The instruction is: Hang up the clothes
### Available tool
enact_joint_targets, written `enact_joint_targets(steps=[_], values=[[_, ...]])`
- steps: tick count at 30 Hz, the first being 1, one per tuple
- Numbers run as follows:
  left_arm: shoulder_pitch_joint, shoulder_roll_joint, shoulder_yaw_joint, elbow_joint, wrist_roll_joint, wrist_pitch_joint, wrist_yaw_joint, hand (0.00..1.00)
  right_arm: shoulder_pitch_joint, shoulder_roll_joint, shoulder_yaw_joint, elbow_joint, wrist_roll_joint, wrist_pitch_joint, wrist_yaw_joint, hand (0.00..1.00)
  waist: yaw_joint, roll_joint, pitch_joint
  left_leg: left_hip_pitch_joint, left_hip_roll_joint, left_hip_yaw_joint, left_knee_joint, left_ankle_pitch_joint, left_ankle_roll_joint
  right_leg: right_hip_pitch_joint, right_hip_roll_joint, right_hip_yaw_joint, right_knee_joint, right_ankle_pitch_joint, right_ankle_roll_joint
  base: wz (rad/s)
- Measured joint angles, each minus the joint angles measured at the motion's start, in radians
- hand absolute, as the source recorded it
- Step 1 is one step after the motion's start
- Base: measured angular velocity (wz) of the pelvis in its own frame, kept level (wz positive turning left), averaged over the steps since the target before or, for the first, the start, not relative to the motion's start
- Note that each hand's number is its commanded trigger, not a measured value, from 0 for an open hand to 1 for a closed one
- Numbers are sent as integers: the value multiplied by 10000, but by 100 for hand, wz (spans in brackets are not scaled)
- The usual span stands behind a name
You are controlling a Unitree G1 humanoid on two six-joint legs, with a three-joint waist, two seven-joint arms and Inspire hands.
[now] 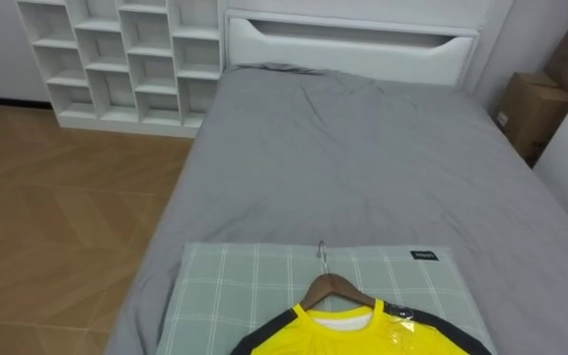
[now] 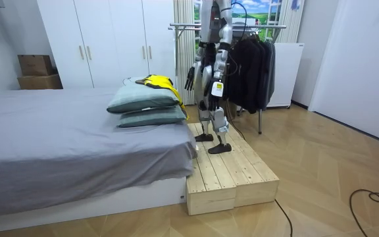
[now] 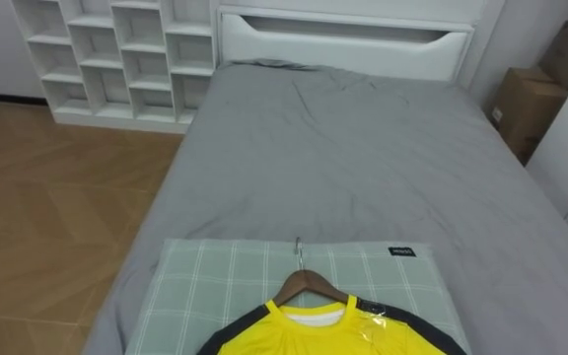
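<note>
Looking down through the head cameras, I see the yellow shirt (image 1: pixel 353 335) lying flat on a green checked pillow (image 1: pixel 235 286) at the near end of the bed (image 1: pixel 363 158). It has dark shoulders and is already on a wooden hanger (image 1: pixel 335 288). The hanger's metal hook (image 1: pixel 321 254) rests on the pillow and points up the bed toward the white headboard (image 1: pixel 353 44). The grey sheet beyond the pillow carries a few creases. A white cubby shelf (image 1: pixel 126 59) stands on the wooden floor to my left of the headboard, and cardboard boxes (image 1: pixel 535 108) sit against the wall on my right. From the room view, the robot stands upright on a low wooden platform (image 2: pixel 232 174) at the foot of the bed, facing along it. The checked pillow lies on top of a second pillow (image 2: pixel 150 117) just in front of the robot. Behind the robot is a clothes rack (image 2: pixel 189 26) with dark clothes (image 2: pixel 252 72) hanging from its rail. Both arms hang at the robot's sides, well apart from the shirt. The right hand (image 2: pixel 191 78) is on the bed side, its fingers hanging straight and loosely spread, holding nothing. The left hand (image 2: pixel 216 85) is by the hip, and I cannot tell whether it is open or closed.
</note>
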State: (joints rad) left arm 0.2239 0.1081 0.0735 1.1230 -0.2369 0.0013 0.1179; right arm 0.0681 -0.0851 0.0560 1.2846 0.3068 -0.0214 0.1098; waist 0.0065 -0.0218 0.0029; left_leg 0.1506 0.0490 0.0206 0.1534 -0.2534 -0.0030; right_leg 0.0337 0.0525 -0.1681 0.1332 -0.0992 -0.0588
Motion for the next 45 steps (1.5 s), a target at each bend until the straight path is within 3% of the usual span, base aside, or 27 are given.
enact_joint_targets(steps=[7,11,19,24,31,45], values=[[43,-5,32,-40,-276,-1,131,0,10,8,-4,-58,50,1,-201,0,17,30,-16,6,-7,-3,-2,4,6,16,-3,-22,2,-3,4,0],[-6,-46,325,-53,103,-31,771,0,6,7,-6,22,18,-15,-352,0,34,52,-15,60,-11,7,8,10,14,67,-15,-9,2,-3,5,0],[18,60,1131,-1233,1850,-266,3422,0,-53,-57,-25,24,-69,-14,-665,0,13,168,2,162,-24,-70,-35,17,29,232,-3,-141,9,-64,33,7],[0,107,1165,-1306,2405,-712,4737,0,-79,-167,3,33,-288,-97,-788,0,1,265,2,164,-29,-91,-32,18,30,239,-5,-169,8,-65,35,2],[27,118,963,-2023,4023,-927,6062,0,-100,-243,-6,-52,-436,-114,-831,0,-41,292,1,82,-55,-315,-32,24,41,226,-35,-340,-6,-99,50,8],[-172,274,336,-3534,6354,-1241,6602,0,-81,-322,-25,-98,-728,-358,-733,0,-324,392,-2,120,-94,-282,8,58,82,233,-141,-347,14,-114,74,0]])
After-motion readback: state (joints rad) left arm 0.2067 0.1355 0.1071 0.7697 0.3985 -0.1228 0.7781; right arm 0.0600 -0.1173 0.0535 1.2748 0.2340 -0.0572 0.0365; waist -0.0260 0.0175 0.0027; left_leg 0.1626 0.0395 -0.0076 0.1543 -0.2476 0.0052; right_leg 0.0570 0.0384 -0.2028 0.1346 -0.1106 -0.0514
